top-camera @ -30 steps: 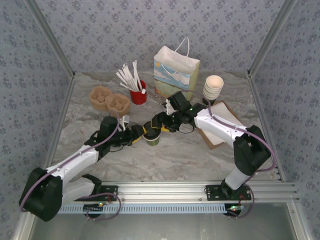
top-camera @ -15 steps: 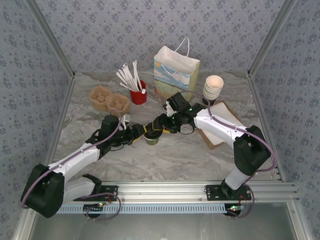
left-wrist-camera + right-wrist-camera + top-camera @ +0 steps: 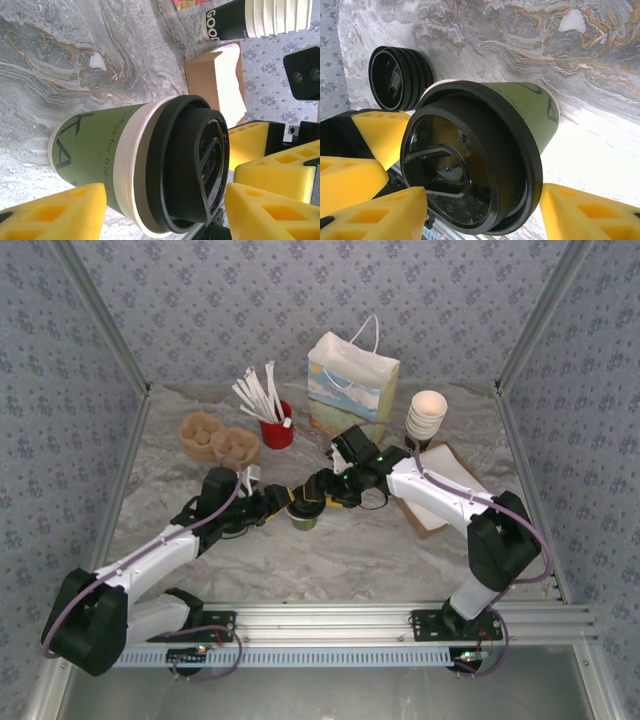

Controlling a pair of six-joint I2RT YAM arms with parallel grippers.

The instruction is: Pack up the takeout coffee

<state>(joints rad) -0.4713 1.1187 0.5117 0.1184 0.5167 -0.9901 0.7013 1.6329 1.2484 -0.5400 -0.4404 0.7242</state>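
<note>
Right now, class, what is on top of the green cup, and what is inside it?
A round black lid sits on the green cup, not fully closing its mouth. The lid covers most of the inside, so whatever the cup holds cannot be seen.

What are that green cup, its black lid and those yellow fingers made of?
Cup: likely paper, with matte green print and a white band below the lid.
Lid: apparently plastic, glossy black with moulded ridges that catch the light.
Left fingers: probably foam or soft rubber, in dull yellow blocks with cut-out cells.
</note>
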